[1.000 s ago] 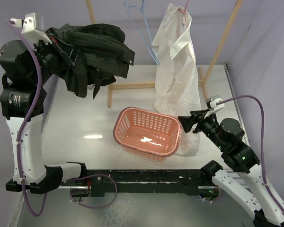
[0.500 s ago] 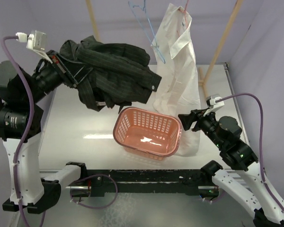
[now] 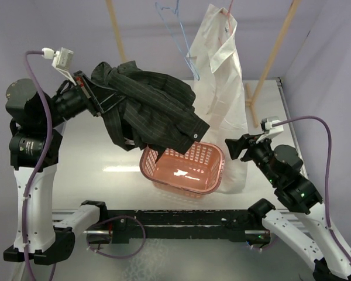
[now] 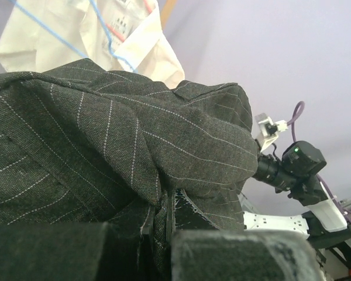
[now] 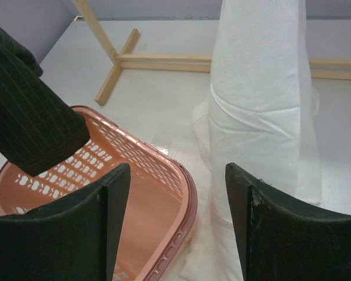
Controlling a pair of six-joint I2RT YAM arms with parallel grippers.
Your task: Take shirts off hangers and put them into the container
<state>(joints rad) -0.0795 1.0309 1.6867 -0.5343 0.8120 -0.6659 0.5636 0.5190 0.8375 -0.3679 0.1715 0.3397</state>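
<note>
My left gripper [image 3: 92,95] is shut on the black pinstriped shirt [image 3: 155,114], held bunched in the air; its cuffed sleeve hangs over the back part of the salmon-pink basket [image 3: 216,171]. In the left wrist view the dark cloth [image 4: 105,140] is pinched between the fingers of that gripper [image 4: 164,234]. The white shirt [image 3: 222,88] hangs on the pink hanger [image 3: 229,8], its hem on the table right of the basket. The light blue hanger [image 3: 180,32] hangs bare. My right gripper [image 3: 231,147] is open and empty beside the basket's right rim [image 5: 184,181], facing the white shirt [image 5: 263,105].
The wooden rack's slanted poles [image 3: 113,22] [image 3: 281,44] rise at the back. Its floor bar [image 5: 164,58] lies on the white table behind the basket. A purple wall stands close behind.
My left arm has swung the black shirt to the right and down, from the far left to over the basket's back side. The right gripper has hardly moved.
</note>
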